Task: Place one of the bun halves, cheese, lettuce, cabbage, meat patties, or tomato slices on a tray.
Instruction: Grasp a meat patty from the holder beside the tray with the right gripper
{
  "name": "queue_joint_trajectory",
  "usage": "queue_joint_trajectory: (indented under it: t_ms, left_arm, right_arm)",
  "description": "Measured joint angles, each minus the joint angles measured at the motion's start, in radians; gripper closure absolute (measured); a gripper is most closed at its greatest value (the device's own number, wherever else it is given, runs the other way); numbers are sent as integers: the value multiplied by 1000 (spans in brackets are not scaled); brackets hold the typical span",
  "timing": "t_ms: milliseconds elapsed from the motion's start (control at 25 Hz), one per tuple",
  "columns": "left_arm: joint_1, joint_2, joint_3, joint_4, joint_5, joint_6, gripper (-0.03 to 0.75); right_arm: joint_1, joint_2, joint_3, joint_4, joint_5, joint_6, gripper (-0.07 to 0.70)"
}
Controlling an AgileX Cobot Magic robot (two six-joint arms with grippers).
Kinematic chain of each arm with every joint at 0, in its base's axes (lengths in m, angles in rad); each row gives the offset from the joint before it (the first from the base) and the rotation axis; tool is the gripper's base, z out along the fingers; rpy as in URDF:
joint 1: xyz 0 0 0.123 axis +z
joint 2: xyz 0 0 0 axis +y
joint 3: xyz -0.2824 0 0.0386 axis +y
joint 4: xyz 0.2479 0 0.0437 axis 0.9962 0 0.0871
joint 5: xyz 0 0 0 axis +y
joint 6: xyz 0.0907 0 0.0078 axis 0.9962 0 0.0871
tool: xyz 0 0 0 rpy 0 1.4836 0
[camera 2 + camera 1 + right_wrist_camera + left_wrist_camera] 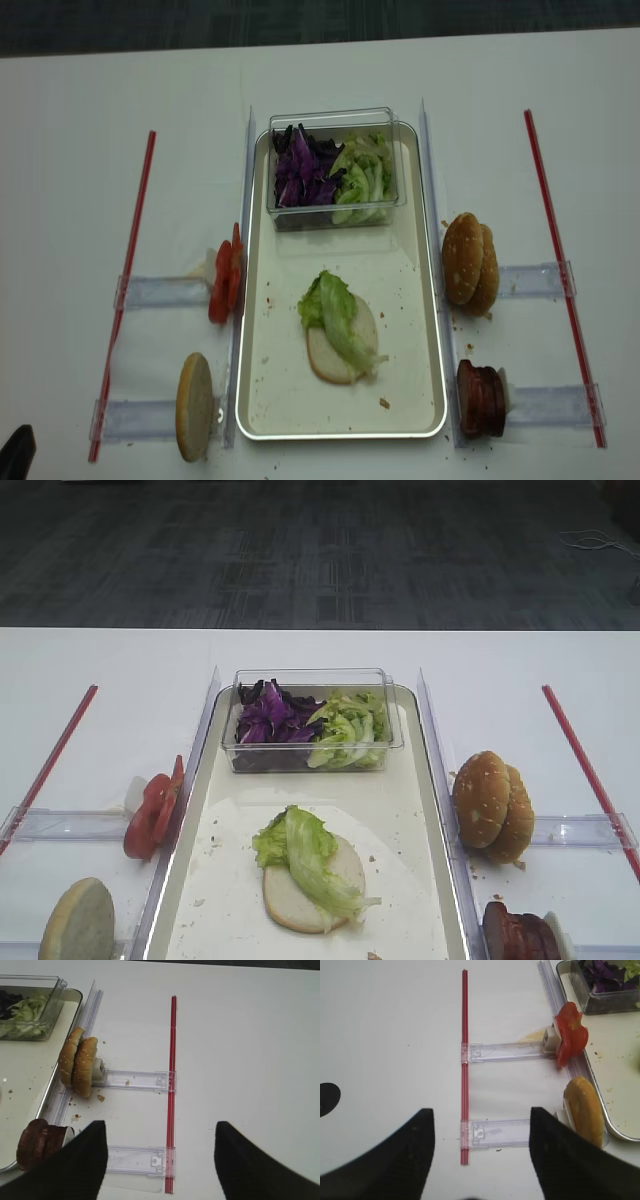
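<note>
On the cream tray point(405, 810) point(405, 300) lies a pale bun half point(285, 900) point(320, 358) with a lettuce point(312, 855) point(338, 308) leaf across it. Left of the tray stand tomato slices point(150, 815) point(570, 1035) and a pale bun half point(78, 920) point(584, 1115). To its right stand sesame bun halves point(492, 805) point(79, 1062) and meat patties point(520, 935) point(35, 1142). Purple cabbage point(268, 718) fills part of the tub. Cheese is out of view. My right gripper point(160, 1125) and left gripper point(481, 1110) hang open and empty over the table, outside the racks.
A clear plastic tub point(310, 678) with cabbage and more lettuce sits at the tray's far end. Clear plastic rails point(135, 1080) point(505, 1052) hold the food upright on both sides. Red strips point(50, 765) point(590, 770) run along the outer ends of the rails.
</note>
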Motion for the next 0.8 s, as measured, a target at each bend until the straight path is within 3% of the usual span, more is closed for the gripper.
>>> queue_joint_trajectory:
  t_ms: [800]
  left_arm:
    - [0, 0, 0, 0, 0, 0, 294]
  right_arm:
    - [-2, 11, 0, 0, 0, 19, 163]
